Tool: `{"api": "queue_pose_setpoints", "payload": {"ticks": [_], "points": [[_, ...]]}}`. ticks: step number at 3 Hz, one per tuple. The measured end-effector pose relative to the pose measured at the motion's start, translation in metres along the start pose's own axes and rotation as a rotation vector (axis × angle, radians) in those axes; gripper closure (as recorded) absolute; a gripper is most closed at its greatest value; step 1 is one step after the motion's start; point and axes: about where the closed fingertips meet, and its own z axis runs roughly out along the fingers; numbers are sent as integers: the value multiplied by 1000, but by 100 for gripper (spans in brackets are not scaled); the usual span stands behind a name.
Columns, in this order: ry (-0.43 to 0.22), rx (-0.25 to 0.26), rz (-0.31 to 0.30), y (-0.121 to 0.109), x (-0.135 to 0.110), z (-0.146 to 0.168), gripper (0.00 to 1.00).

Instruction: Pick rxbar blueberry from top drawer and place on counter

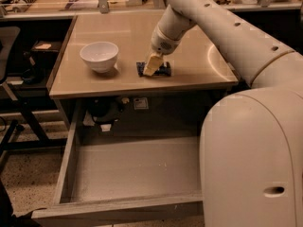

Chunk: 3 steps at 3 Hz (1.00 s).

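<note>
The rxbar blueberry point(164, 71), in a dark blue wrapper, lies flat on the tan counter point(199, 60) near its middle front. My gripper point(151, 68) reaches down from the right and sits on the bar's left part, covering it. The top drawer point(118, 211) is pulled wide open below the counter, and its grey floor shows nothing on it. My own body hides the drawer's right end.
A white bowl point(99, 56) stands on the counter, left of the bar. A cluttered long bench point(71, 4) runs along the back. A dark chair and stand point(14, 79) are at the left. My white body point(251, 160) fills the right foreground.
</note>
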Motion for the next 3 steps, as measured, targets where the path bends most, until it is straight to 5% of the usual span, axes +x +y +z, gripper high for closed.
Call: {"api": "queue_pose_setpoints", "payload": {"ticks": [1,2,3], "points": [[0,0,0,0,0,0,11],[0,0,0,0,0,0,0],[0,0,0,0,0,0,0]]}}
